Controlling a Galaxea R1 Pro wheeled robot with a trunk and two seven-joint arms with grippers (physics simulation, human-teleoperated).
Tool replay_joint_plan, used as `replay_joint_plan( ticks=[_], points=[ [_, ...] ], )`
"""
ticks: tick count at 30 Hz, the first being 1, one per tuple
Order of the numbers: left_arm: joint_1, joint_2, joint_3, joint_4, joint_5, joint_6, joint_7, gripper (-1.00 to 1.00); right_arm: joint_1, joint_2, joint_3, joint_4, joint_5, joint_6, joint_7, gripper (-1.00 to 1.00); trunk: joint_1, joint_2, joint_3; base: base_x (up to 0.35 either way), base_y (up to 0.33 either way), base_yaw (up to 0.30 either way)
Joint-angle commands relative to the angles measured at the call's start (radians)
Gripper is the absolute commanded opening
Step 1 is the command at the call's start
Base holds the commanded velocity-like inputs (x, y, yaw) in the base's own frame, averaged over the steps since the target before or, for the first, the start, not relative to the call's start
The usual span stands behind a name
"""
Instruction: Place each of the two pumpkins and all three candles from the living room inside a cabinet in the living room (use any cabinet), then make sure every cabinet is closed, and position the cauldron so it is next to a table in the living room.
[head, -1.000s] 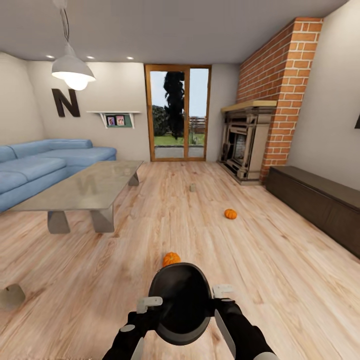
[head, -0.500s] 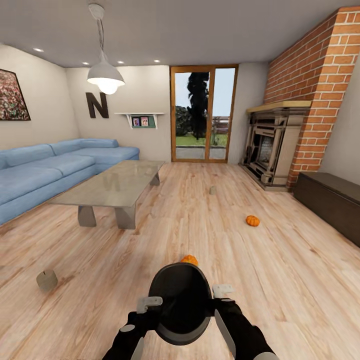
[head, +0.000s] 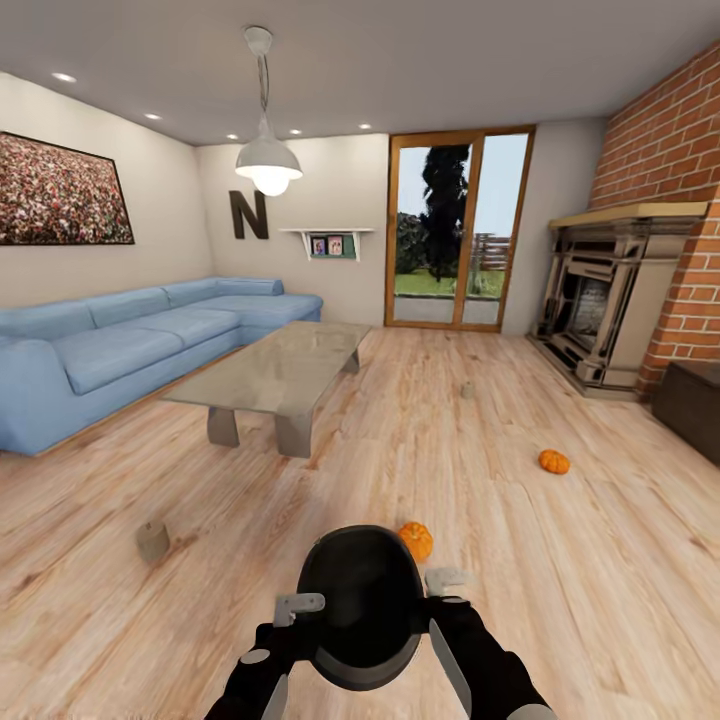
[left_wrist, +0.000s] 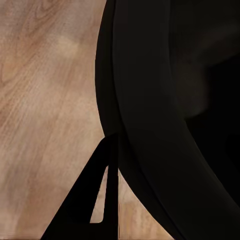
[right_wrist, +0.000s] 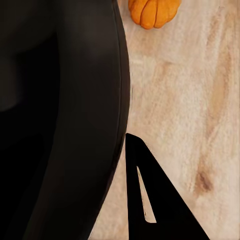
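A black cauldron (head: 360, 600) hangs low in front of me, held by its rim between both grippers. My left gripper (head: 300, 604) is shut on its left rim; one dark finger (left_wrist: 95, 200) lies outside the cauldron wall (left_wrist: 165, 100). On the opposite rim my right gripper (head: 445, 580) is shut too, its outer finger (right_wrist: 160, 205) beside the wall (right_wrist: 75, 100). One orange pumpkin (head: 416, 540) (right_wrist: 152, 11) lies on the floor just beyond the cauldron, another pumpkin (head: 554, 461) farther right. A candle (head: 153, 541) stands at the left, a second candle (head: 467, 390) mid-room. The dark cabinet (head: 695, 405) shows at the right edge.
A glass-topped coffee table (head: 280, 365) stands ahead to the left, with a blue sofa (head: 130, 345) behind it. A fireplace (head: 605, 310) with a brick chimney is at the right, a glazed door on the far wall. Open wooden floor lies between.
The whole view has swung to the left, so the room's things sit farther right in the picture. The cauldron stays held in the same place between both grippers.
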Motion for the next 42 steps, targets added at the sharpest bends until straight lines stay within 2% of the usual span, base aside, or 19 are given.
replay_joint_plan(
  ticks=[1,16,20,34,42],
  points=[
    [-0.001,-0.001,0.0,-0.001,0.046,-0.002,-0.058,-1.0,0.0,0.0,0.0,-0.002,-0.01,-0.002,0.005,-1.0,-0.004,0.007,0.003,0.0,0.0,0.29],
    [-0.001,-0.001,0.0,-0.001,0.046,-0.002,-0.058,-1.0,0.0,0.0,0.0,-0.002,-0.01,-0.002,0.005,-1.0,-0.062,0.112,0.05,0.0,0.0,0.291],
    [-0.001,-0.001,0.0,-0.001,0.046,-0.002,-0.058,-1.0,0.0,0.0,0.0,-0.002,-0.01,-0.002,0.005,-1.0,-0.069,0.126,0.057,0.0,0.0,0.29],
    [-0.001,-0.001,0.0,-0.001,0.049,-0.002,-0.058,-1.0,0.0,0.0,0.0,-0.002,-0.01,-0.002,0.005,-1.0,-0.069,0.126,0.057,0.078,0.0,0.288],
    [-0.001,-0.001,0.0,-0.001,0.049,0.0,-0.058,-1.0,0.0,0.0,0.0,-0.002,-0.01,-0.002,0.005,-1.0,-0.069,0.126,0.057,0.165,0.135,0.061]
  ],
)
